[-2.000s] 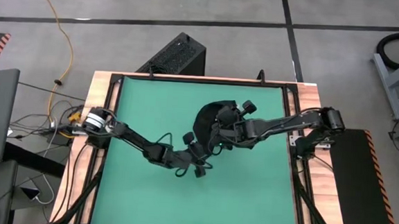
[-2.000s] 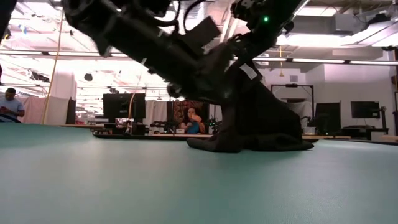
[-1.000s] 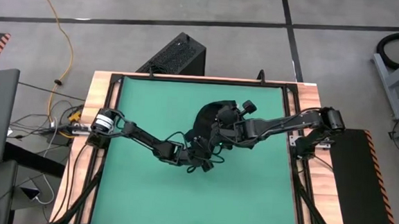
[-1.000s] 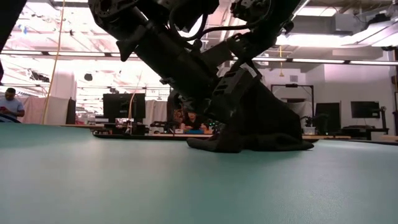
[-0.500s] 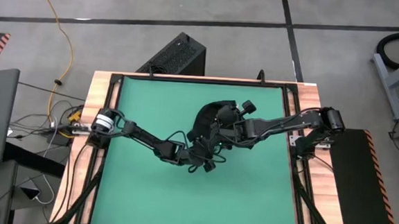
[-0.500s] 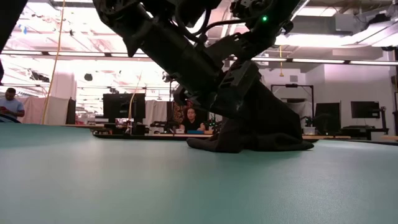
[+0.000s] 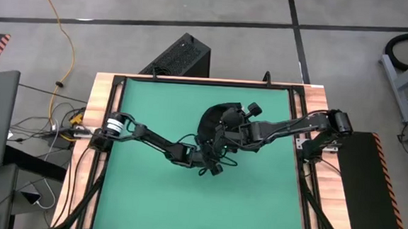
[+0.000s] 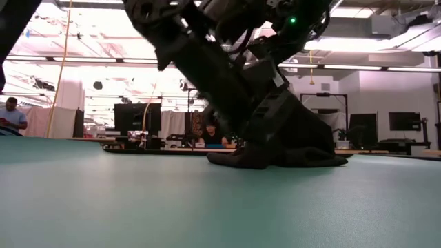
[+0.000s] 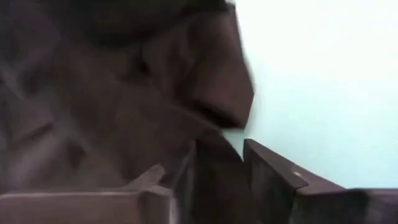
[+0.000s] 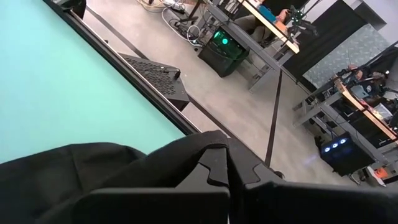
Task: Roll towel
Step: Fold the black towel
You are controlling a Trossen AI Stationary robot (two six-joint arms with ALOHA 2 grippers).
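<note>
The black towel [image 7: 214, 117] is bunched right of the green mat's [image 7: 154, 111] middle. In the low view it rises like a tent [image 8: 303, 131], and its lower edge [image 8: 289, 162] lies on the mat. My right gripper [image 7: 223, 133] comes from the table's right and is shut on the towel's raised part [image 10: 155, 162]. My left gripper [image 7: 211, 152] reaches in from the left at the towel's near side. In the left wrist view its two fingers have dark cloth [image 9: 219, 174] between them. My left gripper has a fold of the towel's near, low part [image 9: 217, 165] between its two fingers [image 9: 267, 174]. It comes slanting down from the table's left. That part of the towel stays low by the mat. My right gripper pinches the towel's raised top [image 10: 205, 144] between its shut fingers [image 10: 214, 168], coming roughly level from the table's right. The cloth hangs below the fingers in a tent shape, and its bottom edge [image 8: 275, 164] rests on the mat.
Black rails [image 7: 102, 101] frame the mat. A black box [image 7: 179, 56] stands on the floor past the far edge. Bare mat lies to the left [image 7: 141, 103] and near [image 7: 205, 207] of the towel. People sit at desks in the room behind [image 8: 10, 114].
My left gripper has moved toward the table's right and a little toward the far edge, in against the towel's near side. The towel and my right gripper have kept still.
</note>
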